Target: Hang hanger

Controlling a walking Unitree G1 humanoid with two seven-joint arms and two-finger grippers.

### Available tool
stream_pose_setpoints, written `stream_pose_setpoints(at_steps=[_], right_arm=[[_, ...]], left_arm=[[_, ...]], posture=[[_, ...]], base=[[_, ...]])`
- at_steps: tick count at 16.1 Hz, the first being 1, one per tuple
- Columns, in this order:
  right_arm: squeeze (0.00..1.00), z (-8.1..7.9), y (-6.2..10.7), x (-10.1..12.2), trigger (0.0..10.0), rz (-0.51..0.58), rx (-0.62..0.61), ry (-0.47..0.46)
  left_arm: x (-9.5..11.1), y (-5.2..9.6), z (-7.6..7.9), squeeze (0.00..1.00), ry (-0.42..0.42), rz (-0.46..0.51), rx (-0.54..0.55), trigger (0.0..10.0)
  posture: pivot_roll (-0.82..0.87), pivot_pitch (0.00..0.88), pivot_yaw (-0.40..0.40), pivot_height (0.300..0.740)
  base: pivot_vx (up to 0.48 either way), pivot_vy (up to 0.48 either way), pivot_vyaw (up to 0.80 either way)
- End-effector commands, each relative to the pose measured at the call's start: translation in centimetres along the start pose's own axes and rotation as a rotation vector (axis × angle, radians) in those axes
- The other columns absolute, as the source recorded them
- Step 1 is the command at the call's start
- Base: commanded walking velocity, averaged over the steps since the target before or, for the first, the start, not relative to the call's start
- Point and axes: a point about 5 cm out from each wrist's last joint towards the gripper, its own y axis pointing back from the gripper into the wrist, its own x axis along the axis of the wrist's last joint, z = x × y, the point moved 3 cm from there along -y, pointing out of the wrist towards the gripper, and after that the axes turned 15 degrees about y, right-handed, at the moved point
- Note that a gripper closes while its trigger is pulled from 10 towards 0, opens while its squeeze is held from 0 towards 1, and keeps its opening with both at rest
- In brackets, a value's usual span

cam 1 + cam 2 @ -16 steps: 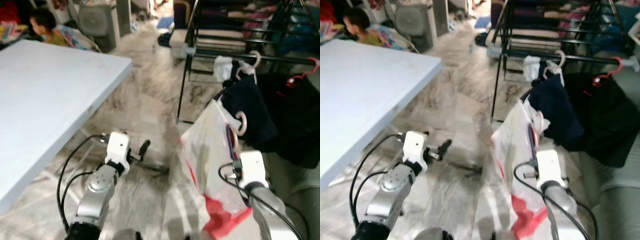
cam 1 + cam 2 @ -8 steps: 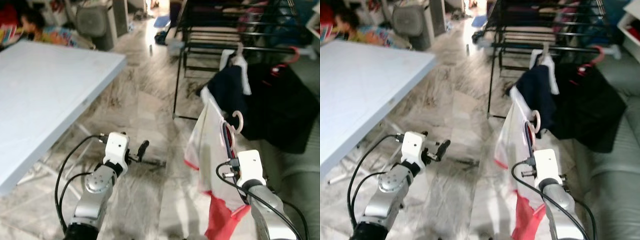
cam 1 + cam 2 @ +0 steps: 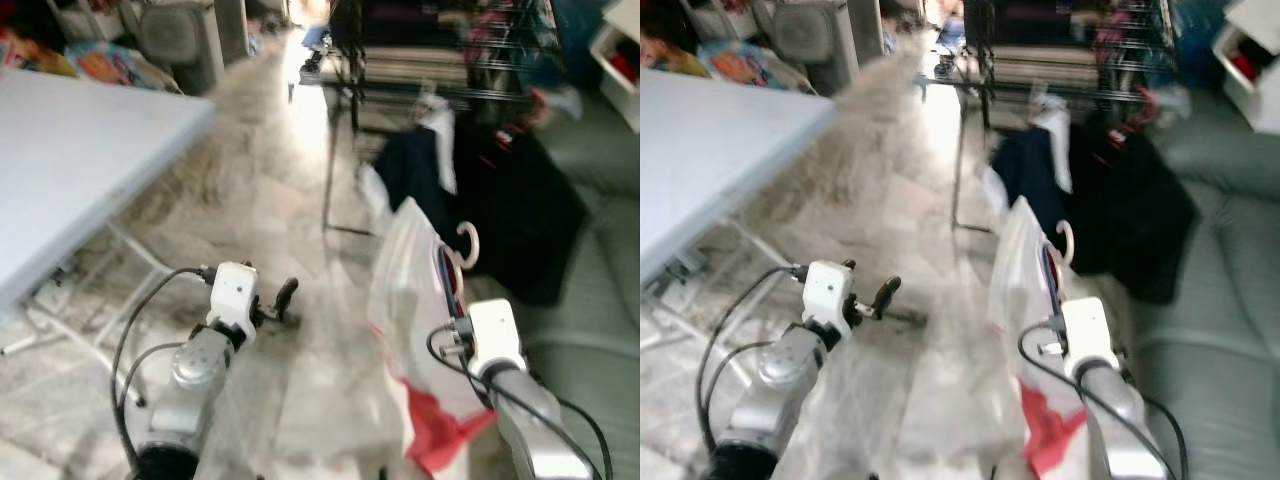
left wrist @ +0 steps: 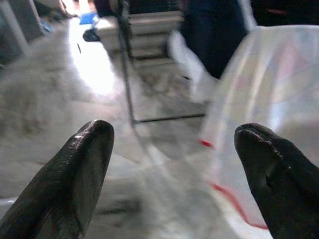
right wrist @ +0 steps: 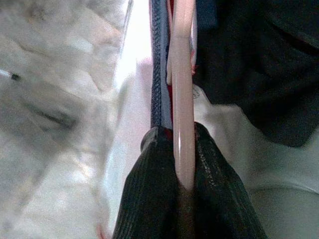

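My right gripper point(image 5: 180, 164) is shut on a pale pink hanger point(image 5: 182, 74), whose hook point(image 3: 468, 243) curls up above the wrist at the lower right. A white and red garment point(image 3: 410, 330) hangs from that hanger and drapes down to the left of the arm. Ahead stands a black drying rack point(image 3: 440, 60) with dark clothes point(image 3: 500, 200) on hangers along its front rail. My left gripper point(image 4: 172, 169) is open and empty, held low at the left over the marble floor point(image 3: 250, 200).
A light blue folding table point(image 3: 70, 170) fills the left side, its metal legs near my left arm. A grey-green sofa point(image 3: 600, 290) lies at the right. Cluttered items and a grey appliance point(image 3: 190, 35) stand at the back left.
The camera has moved back and right and the picture is blurred; the rack and dark clothes sit nearer the centre. Both grippers hold the same pose, the right still gripping the hanger.
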Motion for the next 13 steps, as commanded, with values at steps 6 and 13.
stream_pose_setpoints(at_steps=[6,13], right_arm=[[0.00,0.3,-0.8,3.9,10.0,0.158,0.030,0.053],[0.00,0.6,-0.8,6.2,10.0,0.265,0.040,0.053]], left_arm=[[1.7,-0.3,-2.2,0.00,-0.040,0.060,0.136,10.0],[1.7,-0.4,-2.7,0.00,-0.051,0.061,0.175,10.0]], posture=[[-0.09,0.000,0.060,0.740],[-0.09,0.000,0.060,0.740]], base=[[0.000,0.000,0.53],[0.000,0.000,0.80]])
